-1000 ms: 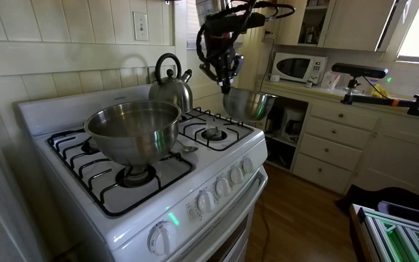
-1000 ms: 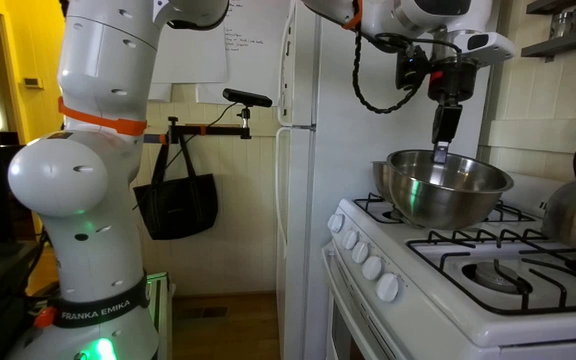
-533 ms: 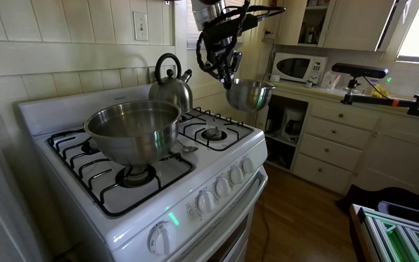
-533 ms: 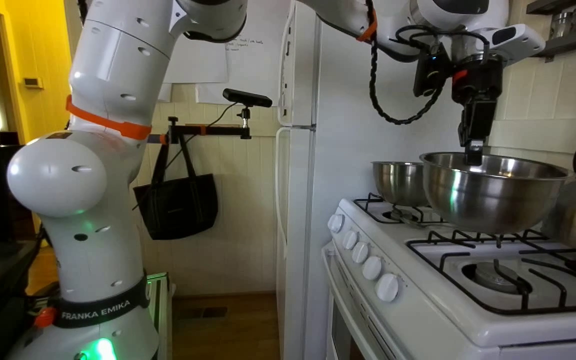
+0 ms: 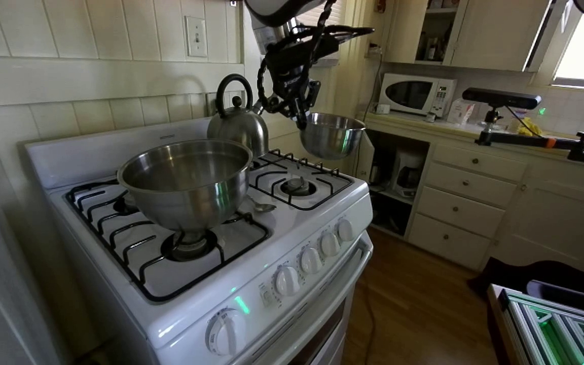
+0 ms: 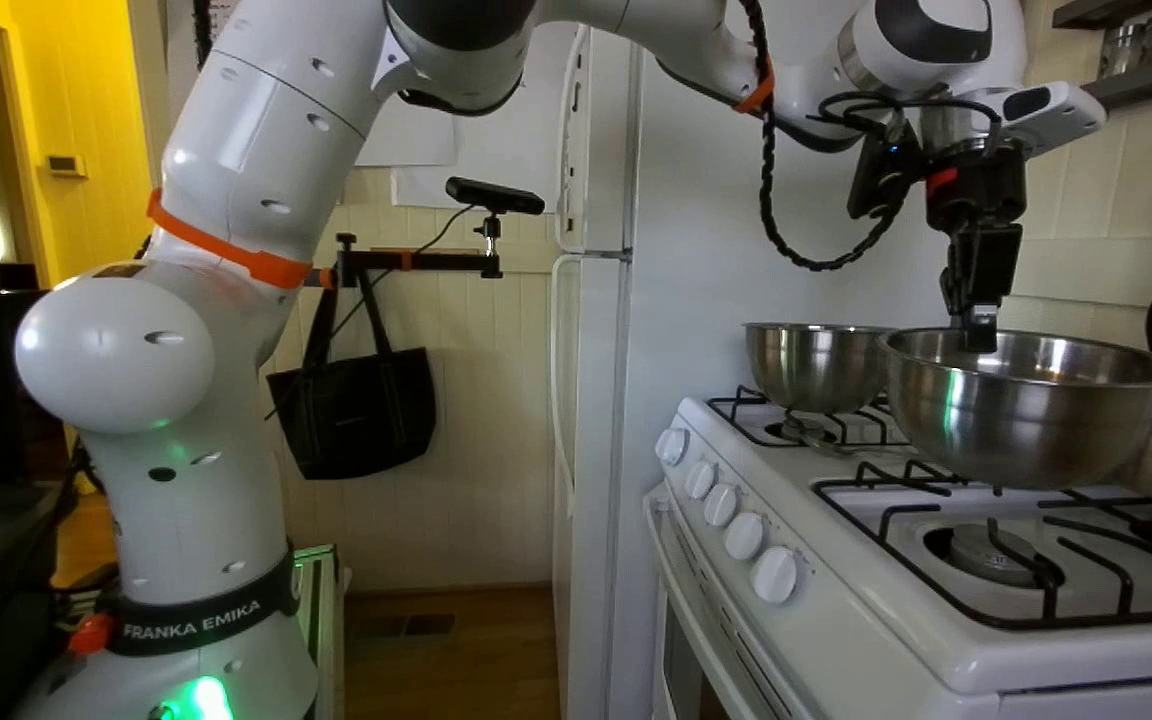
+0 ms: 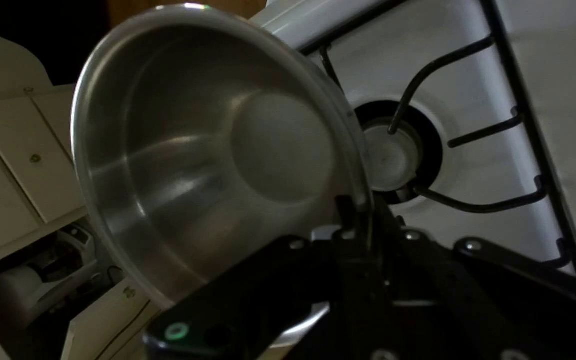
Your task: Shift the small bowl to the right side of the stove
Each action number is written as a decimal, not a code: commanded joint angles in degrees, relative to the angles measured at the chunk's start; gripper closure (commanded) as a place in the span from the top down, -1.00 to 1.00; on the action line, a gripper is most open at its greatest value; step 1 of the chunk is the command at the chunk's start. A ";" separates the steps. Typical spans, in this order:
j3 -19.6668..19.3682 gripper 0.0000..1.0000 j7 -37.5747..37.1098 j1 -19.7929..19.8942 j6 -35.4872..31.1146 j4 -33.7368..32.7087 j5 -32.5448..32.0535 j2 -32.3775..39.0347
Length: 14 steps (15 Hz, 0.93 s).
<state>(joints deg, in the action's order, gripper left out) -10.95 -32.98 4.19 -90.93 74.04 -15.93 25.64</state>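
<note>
Your gripper (image 7: 365,216) is clamped on the rim of the small bowl (image 7: 208,160), which hangs in the air. In the wrist view its body lies up and left of the gripper; the burner (image 7: 387,157) on the stove (image 7: 473,95) shows just outside the rim. Likely correction for you: move burnerward before lowering.

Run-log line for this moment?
claw: shut on small bowl rim | status: aloft, not set down | stove: large bowl, kettle on top
</note>
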 commanded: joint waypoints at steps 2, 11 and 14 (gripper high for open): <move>-0.43 -0.95 0.53 -0.50 1.08 -7.71 -1.48 5.57; 0.16 -0.95 -0.88 -1.20 2.75 -16.19 -0.25 12.57; 0.40 -0.95 -1.21 -1.91 3.68 -17.59 -0.43 14.24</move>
<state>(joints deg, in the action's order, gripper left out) -10.56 -33.37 3.05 -90.36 60.64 -16.31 37.10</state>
